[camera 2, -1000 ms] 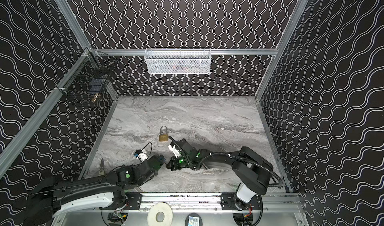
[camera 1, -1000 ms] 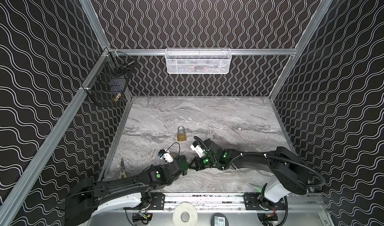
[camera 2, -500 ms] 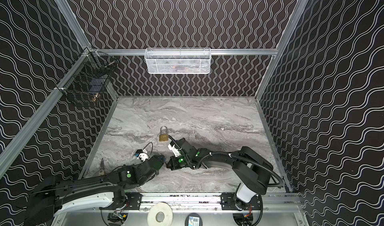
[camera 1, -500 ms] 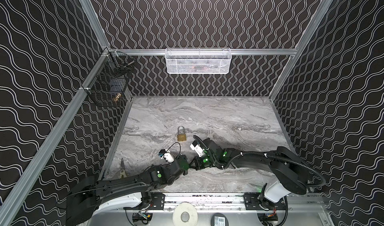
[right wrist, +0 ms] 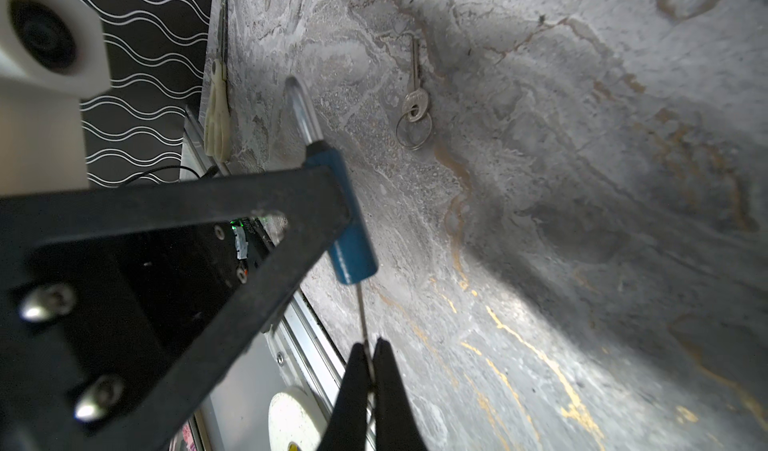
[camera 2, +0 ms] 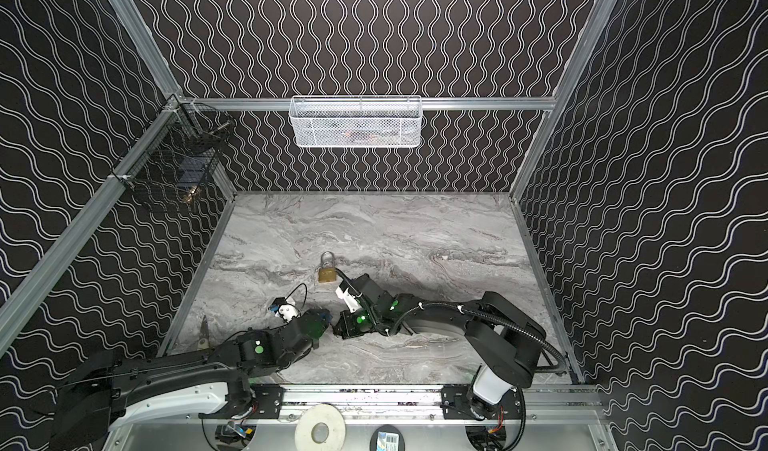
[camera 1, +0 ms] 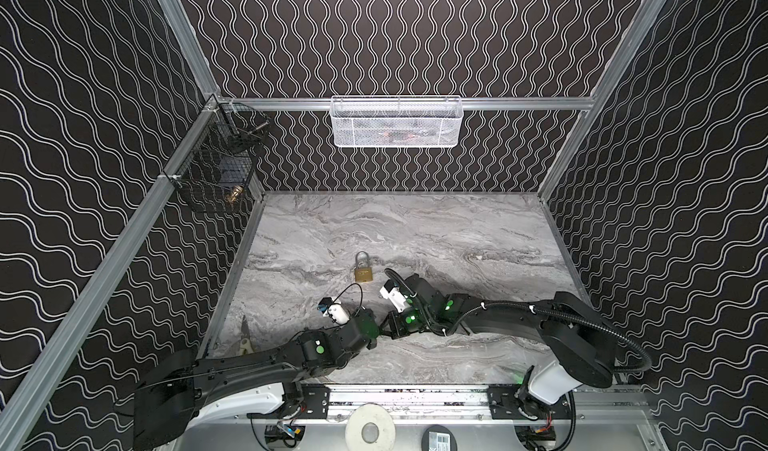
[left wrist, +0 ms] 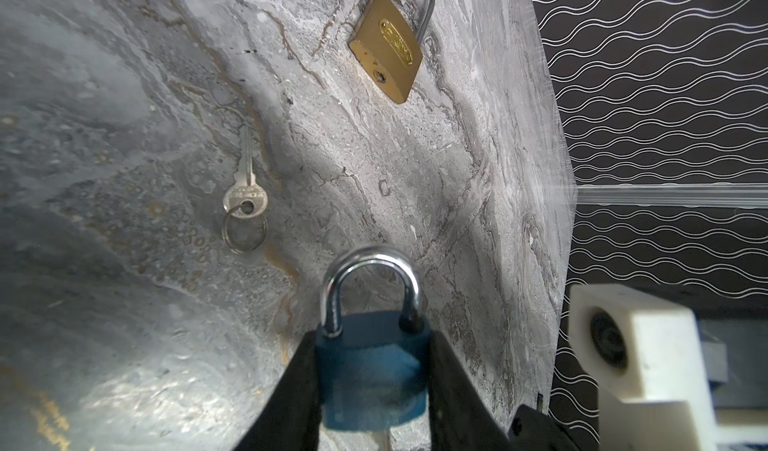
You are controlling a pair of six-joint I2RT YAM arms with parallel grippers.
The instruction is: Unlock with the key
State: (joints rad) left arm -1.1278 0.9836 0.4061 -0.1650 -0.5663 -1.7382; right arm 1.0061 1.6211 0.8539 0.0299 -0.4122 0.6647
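While the left gripper (left wrist: pixel 372 339) is bracing the blue padlock (left wrist: pixel 370 382), six o'clock from the brass padlock (camera 1: pixel 363 273), the right gripper (right wrist: pixel 369 355) is pinching the key (right wrist: pixel 360 312) into its base, seemingly for turning.

A lab robot cell: aluminium frame (camera 1: pixel 399 103), wave-patterned walls (camera 1: pixel 395 33), marble tabletop (camera 1: pixel 415 228).

No text can be read anywhere. The brass padlock (left wrist: pixel 386 50) has an oval stamp on its face, and the head of the loose key (left wrist: pixel 245 197) has an engraving, but the letters on both are too small to make out. A sticker on the black disc (camera 2: pixel 386 440) at the front rail is too blurred to read.
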